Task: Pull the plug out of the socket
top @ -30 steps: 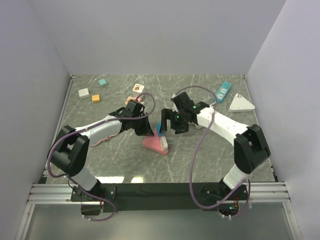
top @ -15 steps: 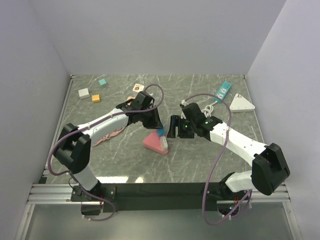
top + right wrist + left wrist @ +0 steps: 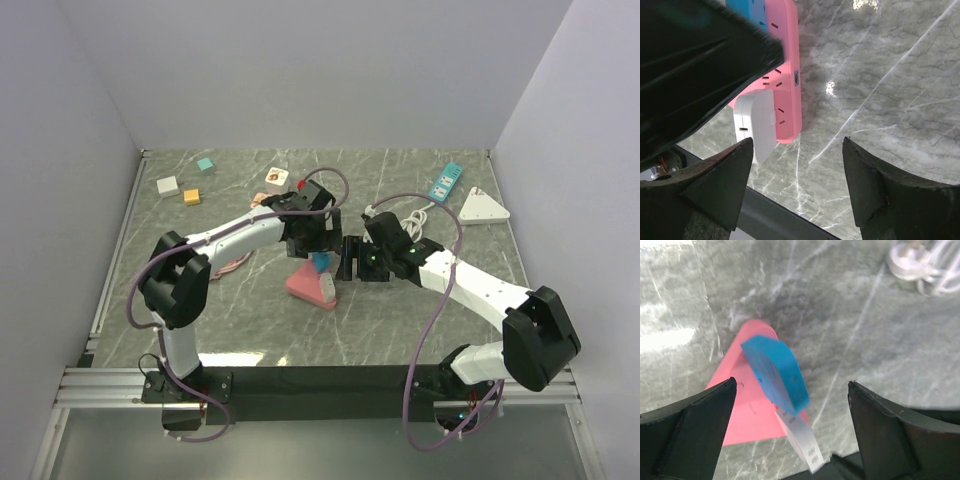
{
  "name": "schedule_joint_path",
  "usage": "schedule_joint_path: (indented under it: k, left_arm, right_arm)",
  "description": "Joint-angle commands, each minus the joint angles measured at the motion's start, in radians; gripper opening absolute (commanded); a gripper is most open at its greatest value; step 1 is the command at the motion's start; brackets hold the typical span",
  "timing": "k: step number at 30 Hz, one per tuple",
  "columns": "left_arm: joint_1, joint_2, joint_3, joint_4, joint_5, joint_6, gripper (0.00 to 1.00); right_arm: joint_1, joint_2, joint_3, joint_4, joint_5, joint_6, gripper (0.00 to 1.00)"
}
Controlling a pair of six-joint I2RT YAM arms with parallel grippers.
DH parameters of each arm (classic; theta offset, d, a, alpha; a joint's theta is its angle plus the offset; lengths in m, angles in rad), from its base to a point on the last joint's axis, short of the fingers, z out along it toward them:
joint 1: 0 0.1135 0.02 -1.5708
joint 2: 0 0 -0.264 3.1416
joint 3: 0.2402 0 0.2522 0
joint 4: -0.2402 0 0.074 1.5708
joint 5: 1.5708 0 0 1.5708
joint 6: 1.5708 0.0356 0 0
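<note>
Blue plug stands on the pink socket, leaning to one side. You cannot tell from here whether its pins are fully seated. A white plug sits at one end of the same socket, so there are two plugs in it. The socket lies flat on the tabletop, about mid-way between the two arms.

Left tool: jaws wide, one finger on each side of the blue plug, neither touching it, holding nothing. That makes the blue plug the likely target. Right tool: also wide and empty, hovering just beside the socket's edge and not pressing on it.

Step in hand, as it reads: approach and straddle. No grip yet, no pull yet.

Next move calls for:
- lowering the left tool so the fingers bracket the plug body low down, then closing on its flat sides
- bringing the right tool onto the socket to pin it, or the whole strip will likely lift with the plug
- pulling along the pins, allowing for the lean.

A white cable lies coiled farther back, well apart.
</note>
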State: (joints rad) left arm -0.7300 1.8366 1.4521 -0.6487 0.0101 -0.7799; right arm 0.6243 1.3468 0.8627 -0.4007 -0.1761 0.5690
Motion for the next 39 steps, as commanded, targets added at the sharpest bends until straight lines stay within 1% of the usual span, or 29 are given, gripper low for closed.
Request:
schedule_joint_path:
  k: [1, 3, 4, 5, 6, 8, 9, 11, 12, 15, 16, 18, 22, 26, 27, 29, 30, 32, 34, 35, 36, 38, 39]
  left_arm:
    - [-0.006, 0.064, 0.062, -0.057, -0.059, 0.014, 0.99]
    - [-0.008, 0.081, 0.068, -0.057, -0.058, 0.021, 0.99]
    - [-0.008, 0.093, 0.068, -0.055, -0.056, 0.025, 0.98]
    - [-0.008, 0.096, 0.064, -0.051, -0.053, 0.027, 0.94]
    - [-0.008, 0.101, 0.06, -0.049, -0.045, 0.027, 0.86]
    - [-0.008, 0.098, 0.041, -0.029, -0.035, 0.027, 0.75]
    - [-0.008, 0.089, 0.033, -0.023, -0.026, 0.025, 0.63]
    - [-0.008, 0.079, 0.021, -0.016, -0.021, 0.024, 0.49]
    - [-0.008, 0.076, 0.021, -0.016, -0.019, 0.022, 0.34]
    - [-0.008, 0.079, 0.031, -0.029, -0.021, 0.021, 0.13]
    - [-0.008, 0.081, 0.033, -0.029, -0.018, 0.019, 0.06]
    - [-0.008, 0.087, 0.039, -0.034, -0.019, 0.018, 0.05]
    - [-0.008, 0.09, 0.047, -0.037, -0.007, 0.01, 0.07]
    - [-0.008, 0.089, 0.053, -0.045, -0.007, -0.001, 0.09]
    - [-0.008, 0.09, 0.054, -0.046, -0.007, -0.007, 0.09]
    - [-0.006, 0.096, 0.06, -0.049, -0.007, -0.016, 0.06]
    - [-0.006, 0.104, 0.063, -0.051, -0.007, -0.021, 0.01]
    - [-0.005, 0.115, 0.073, -0.057, -0.002, -0.035, 0.0]
    - [-0.005, 0.125, 0.074, -0.054, 0.008, -0.05, 0.0]
    - [-0.003, 0.128, 0.07, -0.051, 0.01, -0.056, 0.0]
    - [-0.003, 0.13, 0.067, -0.043, 0.013, -0.067, 0.0]
    - [0.0, 0.127, 0.059, -0.039, 0.013, -0.076, 0.0]
    - [-0.002, 0.121, 0.054, -0.031, 0.014, -0.082, 0.0]
  right_arm:
    - [0.009, -0.034, 0.024, 0.034, 0.018, 0.006, 0.79]
    - [0.008, -0.031, 0.027, 0.031, 0.02, 0.008, 0.78]
    - [0.008, -0.032, 0.027, 0.031, 0.018, 0.008, 0.78]
    - [0.009, -0.031, 0.027, 0.033, 0.02, 0.008, 0.78]
    - [0.008, -0.029, 0.027, 0.034, 0.017, 0.008, 0.78]
    - [0.008, -0.028, 0.027, 0.036, 0.012, 0.008, 0.78]
    - [0.008, -0.026, 0.025, 0.042, 0.009, 0.008, 0.77]
    - [0.008, -0.026, 0.024, 0.052, -0.005, 0.006, 0.76]
    - [0.011, -0.023, 0.022, 0.066, -0.011, 0.006, 0.74]
    - [0.026, -0.003, 0.039, 0.091, -0.031, 0.005, 0.66]
    - [0.044, 0.006, 0.05, 0.091, -0.031, 0.005, 0.65]
    - [0.07, 0.043, 0.088, 0.079, -0.008, 0.006, 0.66]
    - [0.13, 0.103, 0.142, 0.045, 0.076, 0.037, 0.69]
    - [0.189, 0.127, 0.144, 0.034, 0.171, 0.141, 0.69]
    - [0.199, 0.136, 0.138, 0.04, 0.174, 0.156, 0.69]
    - [0.228, 0.156, 0.137, 0.037, 0.225, 0.202, 0.68]
    - [0.236, 0.167, 0.145, 0.024, 0.24, 0.215, 0.67]
    - [0.255, 0.202, 0.159, 0.002, 0.285, 0.253, 0.63]
    - [0.275, 0.232, 0.174, -0.006, 0.299, 0.273, 0.56]
    - [0.278, 0.245, 0.182, -0.01, 0.306, 0.282, 0.51]
    - [0.282, 0.276, 0.191, -0.019, 0.311, 0.307, 0.4]
    - [0.285, 0.311, 0.199, -0.026, 0.319, 0.325, 0.33]
    - [0.285, 0.319, 0.2, -0.027, 0.322, 0.33, 0.27]
